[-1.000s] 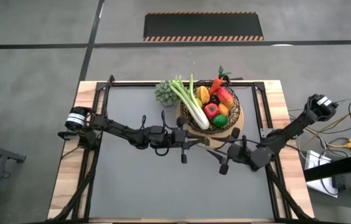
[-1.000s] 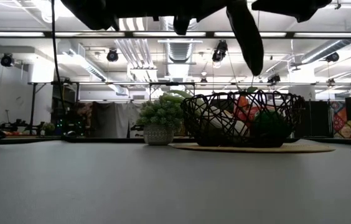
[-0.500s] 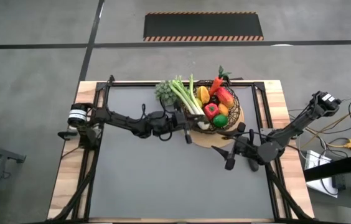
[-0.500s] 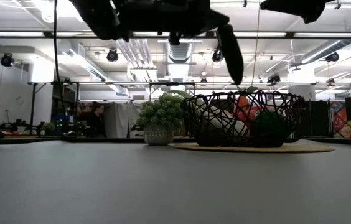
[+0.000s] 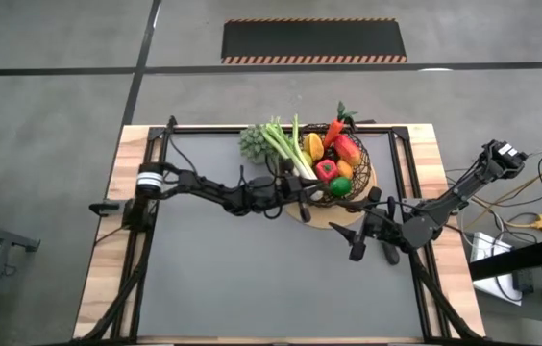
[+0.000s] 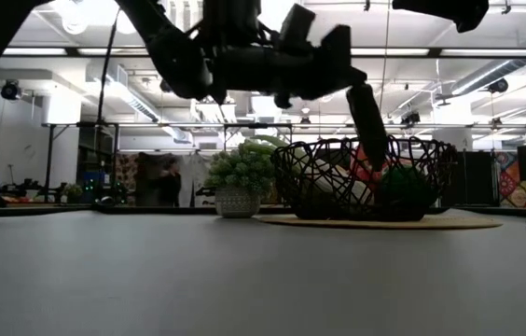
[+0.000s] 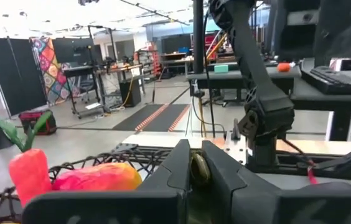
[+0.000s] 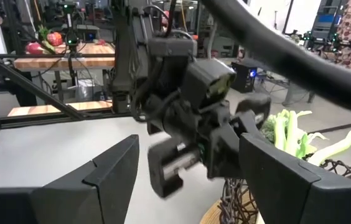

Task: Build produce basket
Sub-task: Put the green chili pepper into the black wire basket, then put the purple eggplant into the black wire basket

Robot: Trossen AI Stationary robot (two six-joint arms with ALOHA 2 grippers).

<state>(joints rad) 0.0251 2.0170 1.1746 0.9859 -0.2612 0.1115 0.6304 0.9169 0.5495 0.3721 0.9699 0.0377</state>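
The left gripper (image 5: 302, 190), fingers nearly closed on something small and dark, hangs at the dark brown wire-mesh basket (image 5: 359, 183) rim; right gripper (image 5: 351, 240) spread open; no readable writing

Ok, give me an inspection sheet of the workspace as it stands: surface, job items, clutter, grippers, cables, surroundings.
Surface: grey table top in a wooden frame, bare in front.
Job's things: wire basket on a tan round mat, holding the leek, carrot, and red, yellow, orange and green pieces.
Clutter: small potted plant beside the basket.
Grippers: left gripper at the basket's near rim, something small and dark between its fingers; right gripper open, off the mat's edge, empty.
Cables: loose leads right of the table.
Surroundings: workshop benches; a person far behind.
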